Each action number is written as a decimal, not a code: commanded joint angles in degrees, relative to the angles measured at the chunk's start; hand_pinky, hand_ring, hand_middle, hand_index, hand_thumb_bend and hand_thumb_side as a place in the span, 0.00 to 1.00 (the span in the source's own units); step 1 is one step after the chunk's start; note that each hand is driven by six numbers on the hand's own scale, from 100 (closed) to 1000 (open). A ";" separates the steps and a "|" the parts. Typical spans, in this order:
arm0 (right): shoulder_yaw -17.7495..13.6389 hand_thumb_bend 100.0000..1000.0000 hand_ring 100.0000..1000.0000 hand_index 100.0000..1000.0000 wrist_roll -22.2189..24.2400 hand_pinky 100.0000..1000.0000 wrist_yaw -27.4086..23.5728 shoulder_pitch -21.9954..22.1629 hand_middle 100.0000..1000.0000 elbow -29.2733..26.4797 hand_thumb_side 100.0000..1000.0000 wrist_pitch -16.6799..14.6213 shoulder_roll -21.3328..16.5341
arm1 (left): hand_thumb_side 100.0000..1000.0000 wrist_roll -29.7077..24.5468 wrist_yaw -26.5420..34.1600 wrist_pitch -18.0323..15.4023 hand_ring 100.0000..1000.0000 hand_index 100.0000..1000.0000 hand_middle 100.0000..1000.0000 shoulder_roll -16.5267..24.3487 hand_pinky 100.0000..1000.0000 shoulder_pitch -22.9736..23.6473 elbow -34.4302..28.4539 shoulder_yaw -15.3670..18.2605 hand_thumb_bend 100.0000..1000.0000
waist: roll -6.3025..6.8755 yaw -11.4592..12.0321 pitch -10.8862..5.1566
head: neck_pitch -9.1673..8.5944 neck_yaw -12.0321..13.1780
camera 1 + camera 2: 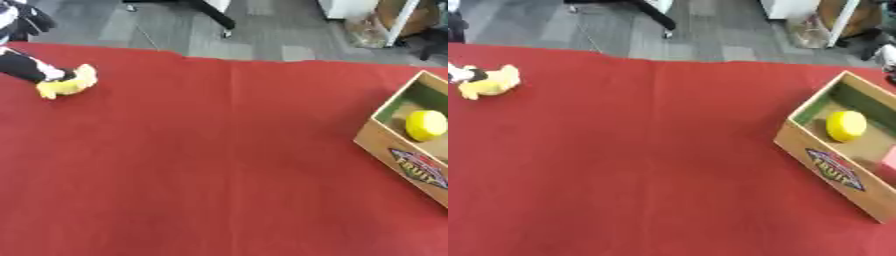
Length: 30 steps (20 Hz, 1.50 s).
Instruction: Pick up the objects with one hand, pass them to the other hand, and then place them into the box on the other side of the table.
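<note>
One yellow toy (pixel 66 84) at left hand (pixel 31 69); one yellow object (pixel 846 125) in box (pixel 833 167).

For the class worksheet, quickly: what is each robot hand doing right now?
Left hand: at the yellow toy; grip cannot be told.
Right hand: just in view at the right edge.

Two head cams looking down at the red table (pixel 219 165), right one offset, both catching the box (pixel 833 172).
</note>
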 commanded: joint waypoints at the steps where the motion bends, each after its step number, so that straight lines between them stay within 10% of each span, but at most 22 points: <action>1: -0.33 0.00 0.81 0.96 -0.05 0.92 0.39 -0.52 0.88 -1.69 0.45 -0.18 -1.75 | 0.10 -3.53 -4.92 -1.24 0.75 0.76 0.71 1.19 0.77 -3.05 3.22 0.23 0.70 | 0.08 -0.22 -0.52 | -1.07 1.24; 4: -0.26 0.00 0.81 0.96 -0.10 0.92 0.44 -0.45 0.88 -1.98 0.46 -0.10 -1.68 | 0.07 -4.30 -10.13 -1.17 0.75 0.76 0.71 0.52 0.77 -5.74 7.19 1.17 0.69 | 0.02 -0.49 -0.06 | -1.59 1.93; 5: -0.24 0.00 0.80 0.96 -0.12 0.92 0.47 -0.39 0.88 -2.06 0.43 -0.09 -1.65 | 0.06 -4.21 -11.35 -1.13 0.75 0.76 0.71 0.24 0.77 -6.47 8.50 1.52 0.52 | 0.02 -0.55 0.06 | -1.73 2.07; 6: -0.24 0.00 0.80 0.96 -0.14 0.92 0.51 -0.32 0.87 -2.12 0.46 -0.07 -1.63 | 0.05 -3.96 -12.19 -1.02 0.75 0.76 0.71 0.08 0.77 -7.04 9.66 1.95 0.67 | 0.02 -0.62 0.21 | -1.94 2.20; 30: -0.22 0.00 0.80 0.96 -0.35 0.92 1.92 -0.07 0.87 -2.98 0.51 0.13 -0.62 | 0.00 -0.52 -22.30 2.16 0.77 0.74 0.72 0.68 0.77 -7.47 18.42 5.59 0.60 | -0.13 -4.70 5.05 | -6.16 7.61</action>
